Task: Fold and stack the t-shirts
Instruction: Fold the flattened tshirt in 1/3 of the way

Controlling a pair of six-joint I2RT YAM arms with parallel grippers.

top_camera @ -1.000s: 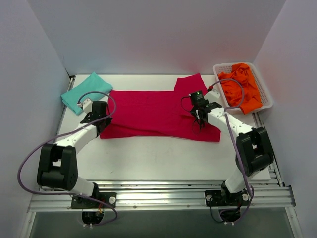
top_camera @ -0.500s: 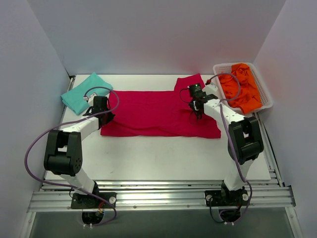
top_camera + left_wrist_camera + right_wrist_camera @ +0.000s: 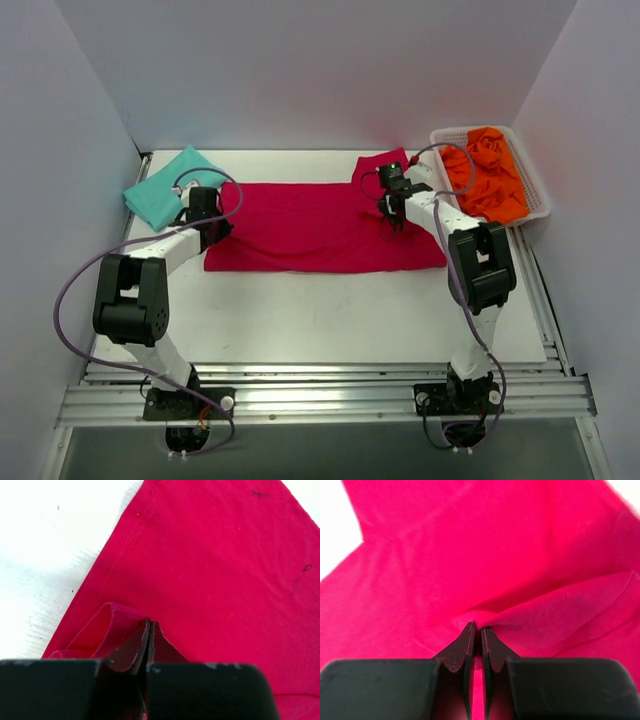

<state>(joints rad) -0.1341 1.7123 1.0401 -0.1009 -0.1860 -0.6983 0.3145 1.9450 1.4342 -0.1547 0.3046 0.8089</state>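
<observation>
While spread across the table (image 3: 300, 310), red t-shirt (image 3: 310, 228) was pinched at both ends.
Left gripper (image 3: 150, 625) and right gripper (image 3: 476, 626) clamped fully closed on its cloth; teal t-shirt (image 3: 165, 185) lay far-left, orange t-shirts (image 3: 485, 180) in basket (image 3: 541, 203).

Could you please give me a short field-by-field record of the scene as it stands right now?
red shirt: lying across the middle of the table, part-folded into a long band
left end effector: shut on a fold at the red shirt's left edge
right end effector: shut on a pinch of the red shirt near its right end
teal shirt: folded, far left of the table
orange shirts: heaped unfolded in the basket, far right
stage: red shirt mid-fold; orange shirts not yet folded
</observation>
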